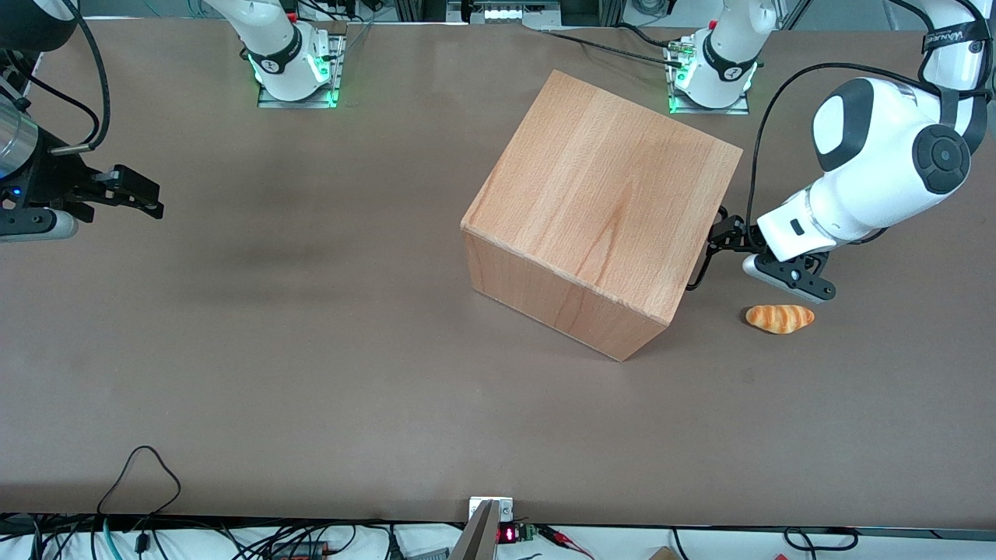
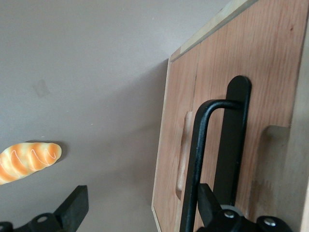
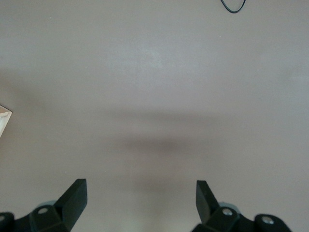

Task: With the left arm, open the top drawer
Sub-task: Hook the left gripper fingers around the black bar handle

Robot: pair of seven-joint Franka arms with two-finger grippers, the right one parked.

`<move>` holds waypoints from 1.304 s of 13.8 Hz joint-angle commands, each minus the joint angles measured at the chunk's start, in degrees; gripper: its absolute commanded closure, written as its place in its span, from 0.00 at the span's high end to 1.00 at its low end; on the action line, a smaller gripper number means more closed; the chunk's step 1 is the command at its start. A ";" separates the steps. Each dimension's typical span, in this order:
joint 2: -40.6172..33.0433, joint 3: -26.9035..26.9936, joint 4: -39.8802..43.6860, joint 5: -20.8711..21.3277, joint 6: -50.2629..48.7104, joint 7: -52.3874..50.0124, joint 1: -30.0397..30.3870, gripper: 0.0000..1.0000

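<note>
- The left arm (image 1: 879, 175) reaches to the front of the wooden cabinet (image 1: 599, 210).
- Its gripper (image 2: 140, 205) is spread wide, one finger (image 2: 208, 203) hooked inside the black handle (image 2: 205, 159) of the top drawer (image 2: 217, 96) (nothing clamped).
- A bread roll (image 1: 780, 318) lies nearby on the table (image 1: 272, 350).

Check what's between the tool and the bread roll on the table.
Bare brown table only. The left arm's black tool, open at the wooden drawer's black bar handle, sits apart from the orange bread roll; front and left wrist views agree.
</note>
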 commanded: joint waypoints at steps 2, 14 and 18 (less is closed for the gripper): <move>0.83 -2.05 -0.56 -5.63 -1.05 0.27 -1.48 1.00; 3.73 -2.23 -0.47 -10.40 -0.43 0.45 -1.92 1.00; 3.74 -2.05 -0.12 -9.78 -0.43 0.89 -1.83 1.00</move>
